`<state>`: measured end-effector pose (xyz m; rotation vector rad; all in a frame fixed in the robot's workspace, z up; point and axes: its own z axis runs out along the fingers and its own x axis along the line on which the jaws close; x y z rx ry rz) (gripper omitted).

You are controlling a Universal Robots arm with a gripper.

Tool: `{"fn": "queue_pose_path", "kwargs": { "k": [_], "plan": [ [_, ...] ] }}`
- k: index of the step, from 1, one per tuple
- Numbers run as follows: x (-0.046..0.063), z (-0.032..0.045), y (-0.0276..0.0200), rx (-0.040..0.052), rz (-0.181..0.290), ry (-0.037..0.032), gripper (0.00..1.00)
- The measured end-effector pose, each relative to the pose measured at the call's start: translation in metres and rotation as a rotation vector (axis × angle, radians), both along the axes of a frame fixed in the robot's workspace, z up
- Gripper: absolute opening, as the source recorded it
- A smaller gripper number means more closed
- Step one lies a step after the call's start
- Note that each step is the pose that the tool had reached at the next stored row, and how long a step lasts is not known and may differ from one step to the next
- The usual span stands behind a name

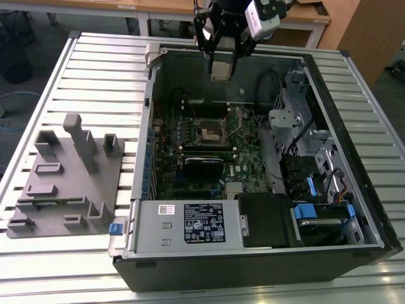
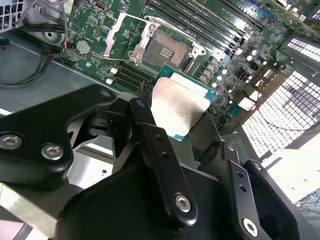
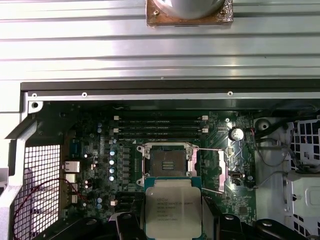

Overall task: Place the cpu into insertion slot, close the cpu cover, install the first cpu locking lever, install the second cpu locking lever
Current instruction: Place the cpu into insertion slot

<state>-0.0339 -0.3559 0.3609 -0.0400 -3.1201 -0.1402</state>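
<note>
pincer (image 1: 222, 62) gripping cpu (image 3: 172, 206), aloft, insertion slot (image 3: 168, 162) (uncovered)

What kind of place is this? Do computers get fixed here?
Probably a robot lab or workshop. An open black computer case lies on a ribbed silver metal table, wooden desks stand behind, and the black gripper holds a small flat silver-grey cpu.

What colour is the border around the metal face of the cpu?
The cpu has a teal border; the second wrist view shows it best.
</note>
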Motion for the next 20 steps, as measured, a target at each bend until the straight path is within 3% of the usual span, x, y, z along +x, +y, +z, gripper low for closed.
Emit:
{"fn": "queue_pose_path", "kwargs": {
  "k": [20],
  "plan": [
    [0.0, -0.0097, -0.0001, 0.0, 0.0, 0.0, 0.54]
  ]
}}
